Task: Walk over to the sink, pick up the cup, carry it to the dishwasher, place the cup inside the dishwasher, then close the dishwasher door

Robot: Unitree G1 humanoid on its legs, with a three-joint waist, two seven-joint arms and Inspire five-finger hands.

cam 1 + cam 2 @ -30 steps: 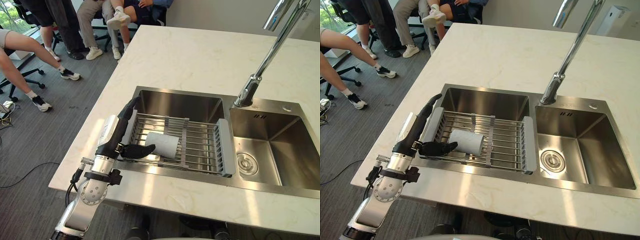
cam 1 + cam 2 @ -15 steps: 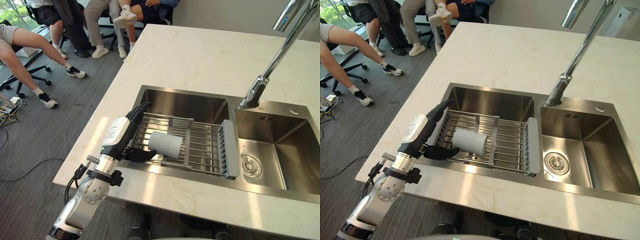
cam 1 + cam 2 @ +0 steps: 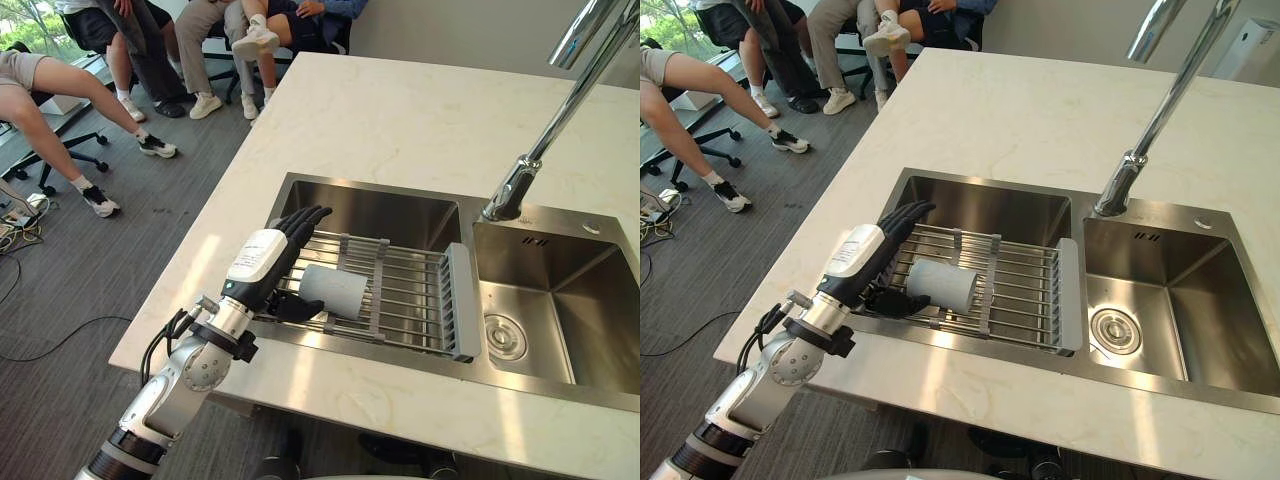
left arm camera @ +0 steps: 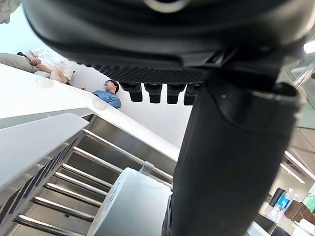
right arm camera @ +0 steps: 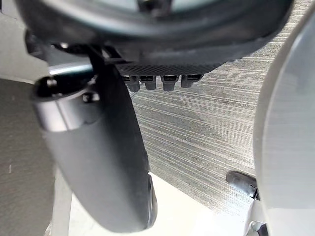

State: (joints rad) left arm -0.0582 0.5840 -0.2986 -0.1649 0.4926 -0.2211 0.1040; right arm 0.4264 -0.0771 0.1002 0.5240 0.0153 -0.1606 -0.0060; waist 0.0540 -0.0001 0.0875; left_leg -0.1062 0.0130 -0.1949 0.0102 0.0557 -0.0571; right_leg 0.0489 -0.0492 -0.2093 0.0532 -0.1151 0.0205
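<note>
The cup (image 3: pixel 333 291) lies on its side on the wire rack (image 3: pixel 410 300) across the sink's (image 3: pixel 380 212) left basin, toward the rack's left end. The left hand (image 3: pixel 268 262) reaches over that end with fingers straight above the wires and thumb low, just beside the cup — grasping nothing, and whether it touches cannot be told. The right hand (image 5: pixel 98 147) hangs over grey carpet (image 5: pixel 197 123) — relaxed, empty.
</note>
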